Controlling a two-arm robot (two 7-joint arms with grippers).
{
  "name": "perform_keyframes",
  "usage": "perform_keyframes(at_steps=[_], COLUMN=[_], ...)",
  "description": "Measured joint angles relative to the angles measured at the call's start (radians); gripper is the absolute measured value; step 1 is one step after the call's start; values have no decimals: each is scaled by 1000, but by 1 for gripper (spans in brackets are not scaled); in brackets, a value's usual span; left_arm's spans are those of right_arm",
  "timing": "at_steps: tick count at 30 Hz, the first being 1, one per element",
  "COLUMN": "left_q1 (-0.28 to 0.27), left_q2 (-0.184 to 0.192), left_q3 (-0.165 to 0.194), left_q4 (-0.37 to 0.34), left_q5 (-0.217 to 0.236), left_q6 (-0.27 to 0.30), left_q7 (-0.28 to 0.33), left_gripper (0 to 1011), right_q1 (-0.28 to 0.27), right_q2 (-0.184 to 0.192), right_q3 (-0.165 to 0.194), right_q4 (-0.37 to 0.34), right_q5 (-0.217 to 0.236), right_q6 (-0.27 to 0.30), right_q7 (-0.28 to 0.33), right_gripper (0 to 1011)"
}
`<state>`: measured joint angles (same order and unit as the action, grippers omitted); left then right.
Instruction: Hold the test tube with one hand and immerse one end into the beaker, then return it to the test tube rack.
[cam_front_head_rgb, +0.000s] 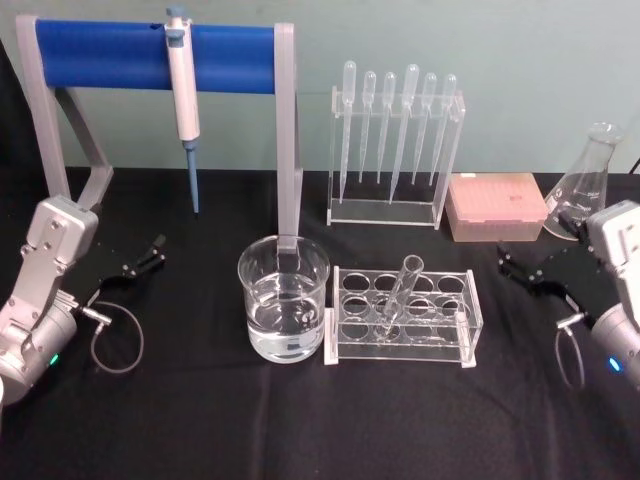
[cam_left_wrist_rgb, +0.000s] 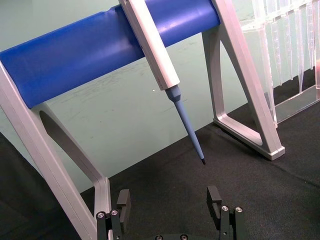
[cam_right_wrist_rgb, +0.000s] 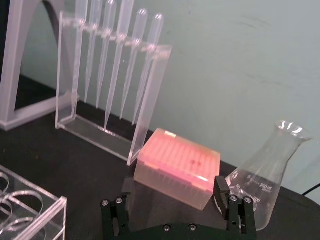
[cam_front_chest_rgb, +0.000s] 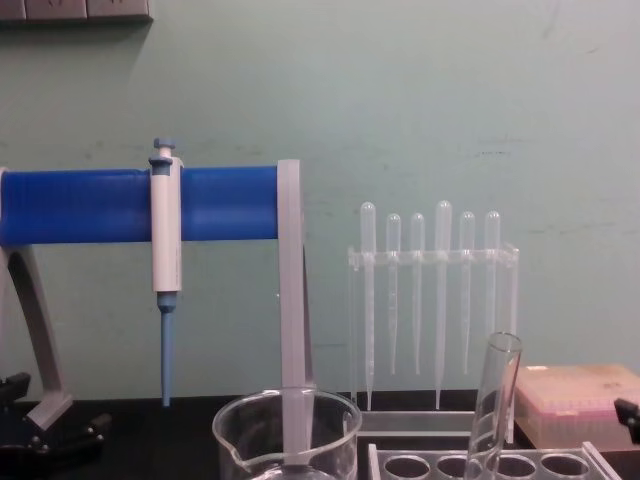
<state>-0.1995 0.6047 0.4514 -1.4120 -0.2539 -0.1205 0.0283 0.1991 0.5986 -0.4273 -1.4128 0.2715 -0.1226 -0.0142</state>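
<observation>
The test tube (cam_front_head_rgb: 400, 291) leans in a clear acrylic rack (cam_front_head_rgb: 466, 325) at the table's middle, mouth up; its upper part also rises in the chest view (cam_front_chest_rgb: 495, 400). The beaker (cam_front_head_rgb: 284, 300), partly filled with clear liquid, stands just left of the rack, and its spouted rim shows low in the chest view (cam_front_chest_rgb: 287, 430). My left gripper (cam_front_head_rgb: 150, 254) rests open at the left, well away from the beaker; its wrist view shows spread fingers (cam_left_wrist_rgb: 123, 204) holding nothing. At the right, beyond the rack, my right gripper (cam_front_head_rgb: 509, 262) is open, its fingers (cam_right_wrist_rgb: 221, 188) empty.
A white-and-blue pipettor (cam_front_head_rgb: 183, 95) hangs on a blue-barred stand (cam_front_head_rgb: 100, 56) behind the beaker. A clear rack of plastic pipettes (cam_front_head_rgb: 396, 150), a pink tip box (cam_front_head_rgb: 495, 205) and a glass conical flask (cam_front_head_rgb: 588, 185) stand along the back right. Black cloth covers the table.
</observation>
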Motion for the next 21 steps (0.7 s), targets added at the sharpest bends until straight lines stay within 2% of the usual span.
perform_keyframes(at_steps=[3, 10, 16, 17, 21], left_q1=[0, 0, 0, 0, 0], left_q2=[0, 0, 0, 0, 0], left_q3=[0, 0, 0, 0, 0], left_q4=[0, 0, 0, 0, 0], left_q5=[0, 0, 0, 0, 0], left_q6=[0, 0, 0, 0, 0], left_q7=[0, 0, 0, 0, 0], left_gripper=[1000, 1000, 1000, 1000, 1000], right_q1=[-4, -37, -95, -111, -139], right_q2=[0, 33, 92, 109, 143], right_q3=[22, 75, 120, 131, 146], right_q4=[-12, -73, -137, -150, -165], right_q5=[17, 76, 166, 196, 241], right_q6=[-1, -16, -57, -68, -108], right_q7=[17, 94, 235, 283, 389], right_gripper=[1002, 1002, 1002, 1002, 1002])
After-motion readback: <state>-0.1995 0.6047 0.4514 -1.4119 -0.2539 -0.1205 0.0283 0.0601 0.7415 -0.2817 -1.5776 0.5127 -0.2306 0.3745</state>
